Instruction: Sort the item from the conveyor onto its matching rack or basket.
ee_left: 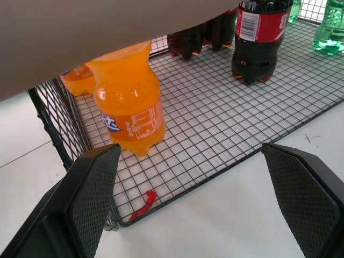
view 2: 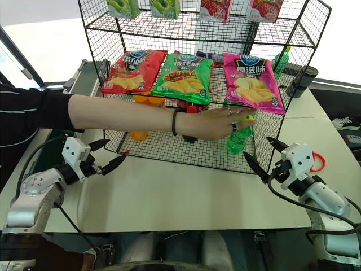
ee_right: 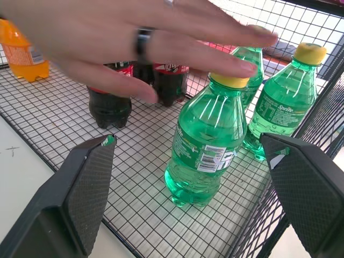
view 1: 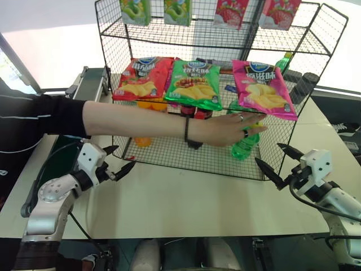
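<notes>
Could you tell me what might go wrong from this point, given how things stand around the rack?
1. A person's hand rests on the green bottle on the rack's bottom shelf; any reach by the open right tool could strike it.
2. The person's arm stretches across the rack front above the open left tool, blocking its path.
3. Green bottles stand close together, so one might topple.

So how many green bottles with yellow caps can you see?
3 on the rack's bottom shelf. One green bottle stands in front, under the person's hand. One is beside it by the side wall, and one behind. The hand may hide more.
</notes>
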Robot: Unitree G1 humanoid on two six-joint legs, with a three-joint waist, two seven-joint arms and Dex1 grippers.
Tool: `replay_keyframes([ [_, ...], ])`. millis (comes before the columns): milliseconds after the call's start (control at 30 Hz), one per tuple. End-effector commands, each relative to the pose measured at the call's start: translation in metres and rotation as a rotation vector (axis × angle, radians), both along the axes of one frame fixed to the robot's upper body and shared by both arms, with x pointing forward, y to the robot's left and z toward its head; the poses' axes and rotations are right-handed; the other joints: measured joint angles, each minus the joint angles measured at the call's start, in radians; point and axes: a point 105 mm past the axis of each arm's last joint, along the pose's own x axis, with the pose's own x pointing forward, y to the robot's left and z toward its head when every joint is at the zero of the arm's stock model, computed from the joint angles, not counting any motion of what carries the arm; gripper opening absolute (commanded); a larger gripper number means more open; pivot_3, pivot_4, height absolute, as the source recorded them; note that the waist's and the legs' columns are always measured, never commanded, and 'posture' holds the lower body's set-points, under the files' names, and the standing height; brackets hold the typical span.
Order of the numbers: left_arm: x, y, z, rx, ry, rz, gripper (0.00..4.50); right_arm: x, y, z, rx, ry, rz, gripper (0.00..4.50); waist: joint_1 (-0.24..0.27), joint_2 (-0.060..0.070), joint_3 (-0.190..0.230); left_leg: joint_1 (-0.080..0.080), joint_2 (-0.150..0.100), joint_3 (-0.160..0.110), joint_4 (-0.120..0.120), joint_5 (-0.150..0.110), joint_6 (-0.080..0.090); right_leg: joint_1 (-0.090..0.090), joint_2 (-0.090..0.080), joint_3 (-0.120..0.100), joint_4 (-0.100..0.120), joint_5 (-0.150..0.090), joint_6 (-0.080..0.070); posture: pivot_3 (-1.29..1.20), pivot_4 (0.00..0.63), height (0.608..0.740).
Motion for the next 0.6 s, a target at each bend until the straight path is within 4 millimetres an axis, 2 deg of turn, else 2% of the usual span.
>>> replay_keyframes([
  [33, 0.0002, -0.0027, 0.0095, 0.008, -0.038, -0.02, 4.5, -0.0017, 0.0007, 0.0098, -0.01, -0.042, 0.005, 4.43, 0.0, 0.0, 0.0, 0.0, 0.0, 0.0, 0.0, 0.0, 0.0, 0.0, 0.0, 0.0, 0.0, 0.0, 0.0, 0.0, 0.15, 0.74],
  [600, -0.0029, -0.0028, 0.0096, 0.007, -0.028, -0.012, 4.5, -0.0001, 0.0014, 0.0065, -0.004, -0.04, 0.0, 4.43, 0.0, 0.0, 0.0, 0.0, 0.0, 0.0, 0.0, 0.0, 0.0, 0.0, 0.0, 0.0, 0.0, 0.0, 0.0, 0.0, 0.15, 0.74],
])
